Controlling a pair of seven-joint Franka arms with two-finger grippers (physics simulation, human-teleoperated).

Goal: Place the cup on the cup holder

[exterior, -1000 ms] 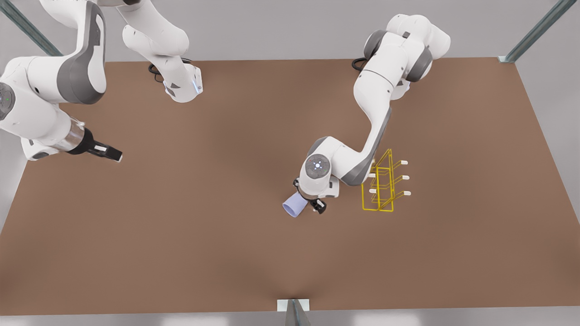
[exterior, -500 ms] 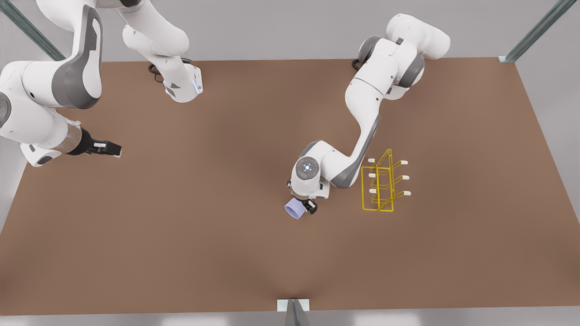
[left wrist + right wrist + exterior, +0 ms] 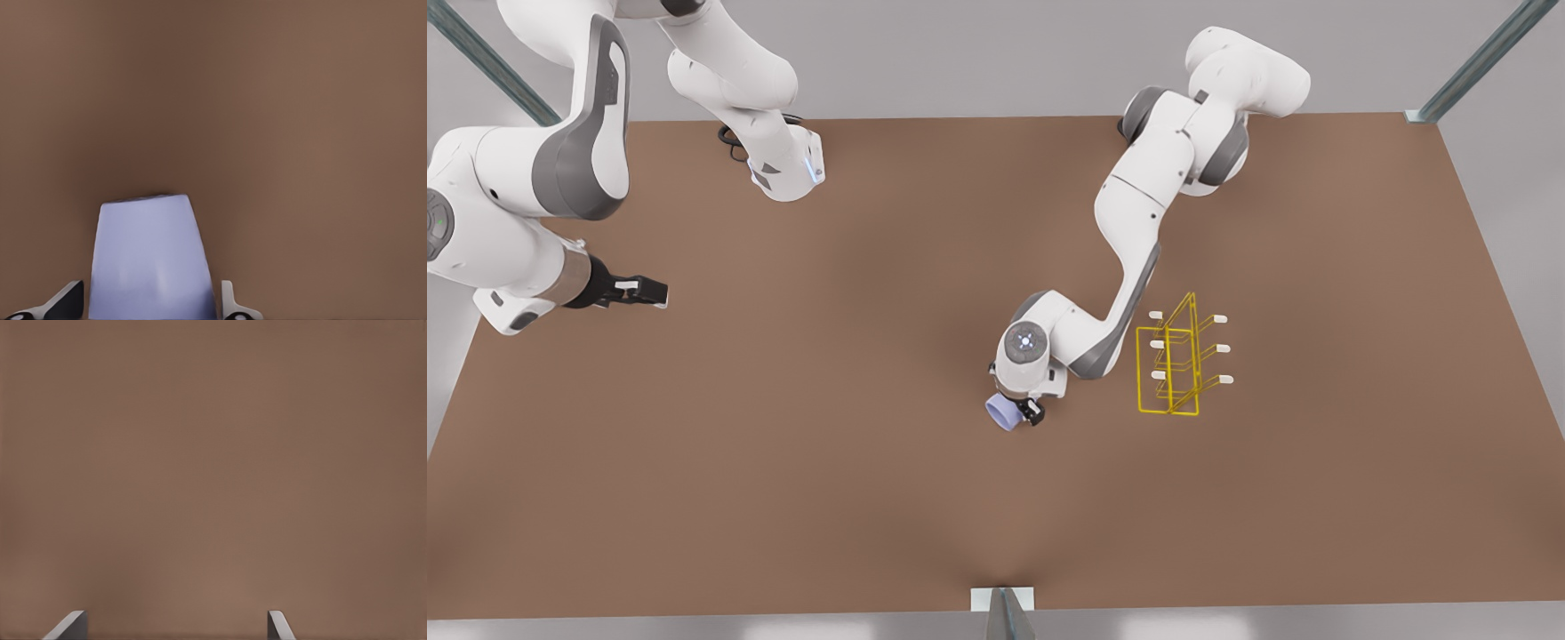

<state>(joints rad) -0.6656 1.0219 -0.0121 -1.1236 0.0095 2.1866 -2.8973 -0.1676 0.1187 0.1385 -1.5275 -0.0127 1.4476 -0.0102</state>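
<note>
The left gripper [image 3: 1021, 412] is clamped on the lavender cup [image 3: 1003, 412], left of the yellow wire cup holder [image 3: 1170, 366]; the right gripper [image 3: 640, 291] waits far left, jaws apart; a misaligned approach could knock the light rack over.

Cup [image 3: 1003, 412]: smooth plastic-look, pale lavender, soft sheen. Cup holder [image 3: 1169, 369]: thin yellow wire, white caps. Table [image 3: 783, 444]: matt brown, even, no grain. Arm shells: glossy white w/ grey panels.
</note>
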